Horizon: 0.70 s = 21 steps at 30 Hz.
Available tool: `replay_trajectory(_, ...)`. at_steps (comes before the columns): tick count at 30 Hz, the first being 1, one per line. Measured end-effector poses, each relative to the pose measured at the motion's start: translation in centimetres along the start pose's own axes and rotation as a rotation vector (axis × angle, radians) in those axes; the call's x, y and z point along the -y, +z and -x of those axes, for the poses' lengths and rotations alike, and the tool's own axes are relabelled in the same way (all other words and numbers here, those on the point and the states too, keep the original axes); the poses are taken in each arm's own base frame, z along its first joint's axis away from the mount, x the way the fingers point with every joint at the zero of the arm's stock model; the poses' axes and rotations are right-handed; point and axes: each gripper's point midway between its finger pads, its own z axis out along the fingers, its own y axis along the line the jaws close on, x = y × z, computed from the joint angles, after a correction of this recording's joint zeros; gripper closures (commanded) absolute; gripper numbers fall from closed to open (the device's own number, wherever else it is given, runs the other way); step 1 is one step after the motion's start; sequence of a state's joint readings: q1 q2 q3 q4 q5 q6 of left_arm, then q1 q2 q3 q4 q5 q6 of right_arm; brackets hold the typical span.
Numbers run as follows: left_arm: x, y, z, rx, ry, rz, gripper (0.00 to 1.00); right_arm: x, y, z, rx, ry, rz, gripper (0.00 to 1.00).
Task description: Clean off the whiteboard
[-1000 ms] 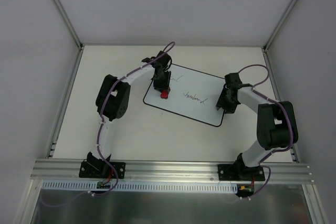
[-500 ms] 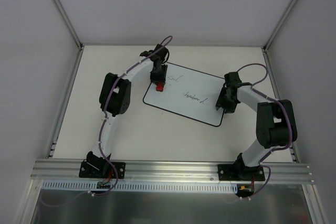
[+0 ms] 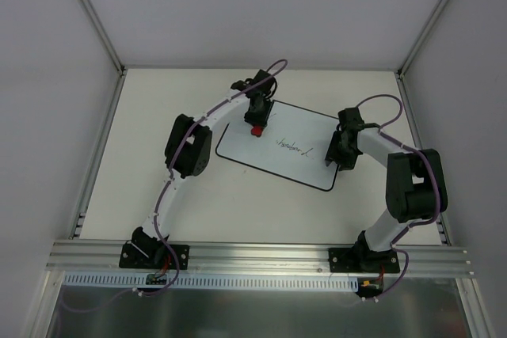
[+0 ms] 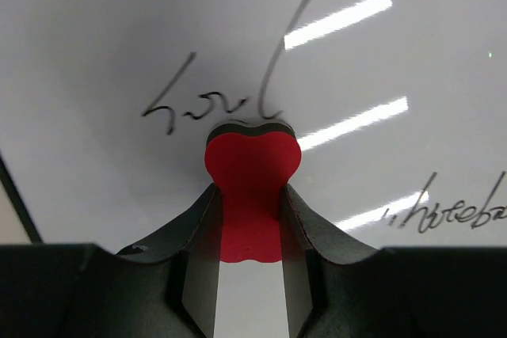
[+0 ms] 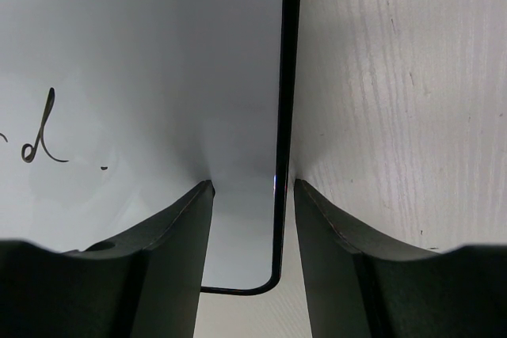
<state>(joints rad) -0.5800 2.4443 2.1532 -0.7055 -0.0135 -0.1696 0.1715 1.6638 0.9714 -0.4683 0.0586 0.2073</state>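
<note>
The whiteboard [image 3: 273, 157] lies at an angle on the table, with dark handwriting [image 3: 291, 146] near its middle. My left gripper [image 3: 255, 126] is shut on the red bone-shaped eraser [image 3: 255, 130] at the board's far left part. In the left wrist view the eraser [image 4: 251, 165] sits on the whiteboard [image 4: 103, 29], just below a scribble [image 4: 214, 104], between my fingers [image 4: 196, 219]. My right gripper [image 3: 337, 156] is open at the board's right end. In the right wrist view it [image 5: 252, 187] straddles the black border [image 5: 287, 77], one finger on the whiteboard [image 5: 158, 53], one on the table [image 5: 396, 77].
The pale table [image 3: 198, 195] is walled by white panels and metal rails [image 3: 103, 148]. More handwriting [image 4: 451, 213] shows at the right of the left wrist view, and a few strokes [image 5: 36, 144] at the left of the right wrist view.
My left gripper has carried the eraser away from the board's left edge, first farther from me, then to the right. The right arm and the board have not moved.
</note>
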Motion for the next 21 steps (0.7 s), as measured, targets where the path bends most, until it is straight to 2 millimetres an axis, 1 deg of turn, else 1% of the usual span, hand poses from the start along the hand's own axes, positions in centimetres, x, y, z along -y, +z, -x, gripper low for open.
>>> replay_trajectory(3,2.4,0.2,-0.5,0.004,0.065,-0.022,1.0,0.0,0.0,0.0,0.0,-0.003,0.0,0.5)
replay_trajectory(5,3.3,0.1,-0.7,0.009,0.086,-0.029,1.0,0.0,0.0,0.0,0.001,-0.006,0.0,0.5)
replay_trajectory(6,3.4,0.1,-0.8,0.012,0.09,-0.026,0.98,0.0,0.0,0.0,0.001,-0.008,0.0,0.5)
replay_trajectory(8,3.3,0.1,-0.7,0.017,0.088,-0.018,0.92,0.0,0.0,0.0,0.0,-0.011,0.0,0.49)
replay_trajectory(9,3.2,0.0,-0.7,0.019,0.083,-0.018,0.85,0.0,0.0,0.1,-0.002,-0.012,-0.001,0.49)
replay_trajectory(11,3.0,-0.1,-0.6,0.021,0.069,-0.017,0.78,0.0,0.0,0.1,-0.004,-0.015,0.001,0.49)
replay_trajectory(12,3.0,-0.1,-0.6,0.021,0.06,-0.016,0.7,0.0,0.0,0.1,-0.004,-0.017,0.001,0.49)
replay_trajectory(14,2.9,-0.2,-0.7,0.019,0.05,-0.015,0.6,0.0,0.0,0.0,-0.006,-0.019,0.001,0.49)
replay_trajectory(16,2.8,-0.2,-1.0,0.01,0.044,-0.008,0.54,-0.1,0.0,0.1,-0.009,-0.023,0.001,0.49)
replay_trajectory(17,2.6,-0.1,-1.4,-0.003,0.04,-0.003,0.52,-0.1,0.0,0.1,-0.01,-0.026,0.001,0.49)
replay_trajectory(20,2.5,-0.5,-2.0,-0.019,0.02,0.002,0.42,-0.1,0.0,0.2,-0.011,-0.031,0.003,0.49)
replay_trajectory(21,2.5,-0.6,-2.1,-0.02,0.012,0.003,0.42,-0.1,0.1,0.1,-0.012,-0.031,0.003,0.49)
